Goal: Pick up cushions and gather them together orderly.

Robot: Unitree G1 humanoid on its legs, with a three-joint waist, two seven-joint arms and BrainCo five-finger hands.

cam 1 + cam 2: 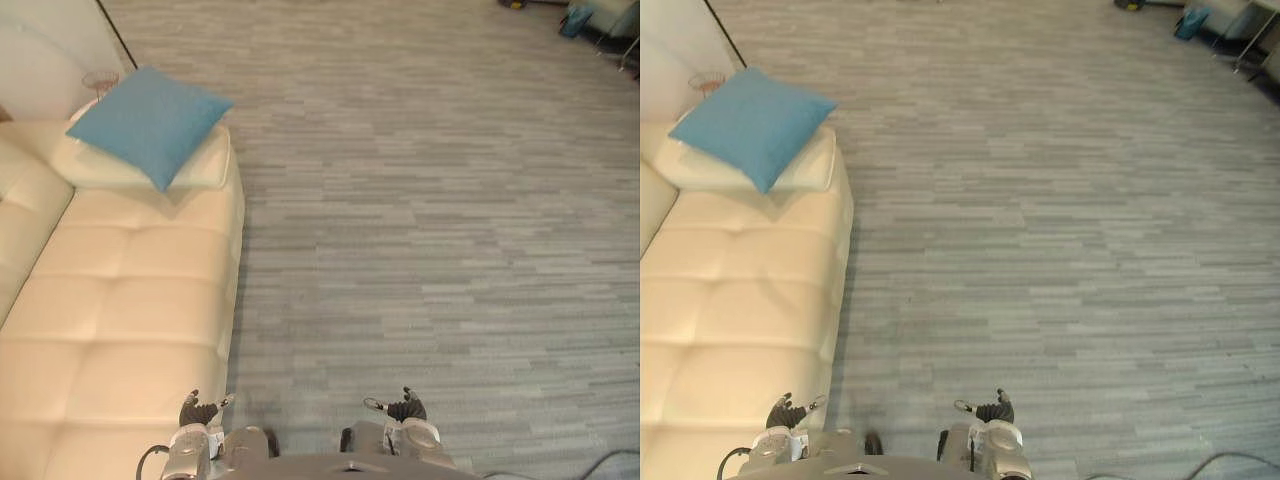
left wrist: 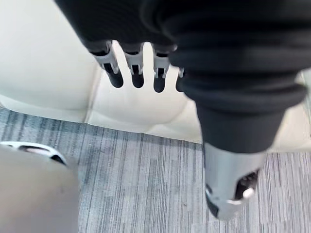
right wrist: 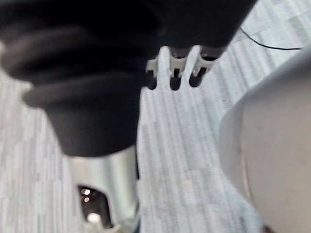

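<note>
A cream tufted sofa (image 1: pixel 120 300) ran along the left side, its seat split into padded squares. Grey striped flooring (image 1: pixel 430 200) covered the rest of the room, up to the sofa's front edge. A white wall (image 1: pixel 45 45) stood behind the sofa's far end, with a small pinkish wire object (image 1: pixel 100 78) near it. A teal item (image 1: pixel 577 18) sat in the far right corner, beside thin metal legs (image 1: pixel 628 45).

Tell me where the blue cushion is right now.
In the left eye view the blue cushion lies ahead on the robot's left, at the far end of the cream sofa, resting on top of the sofa's cream armrest.
</note>
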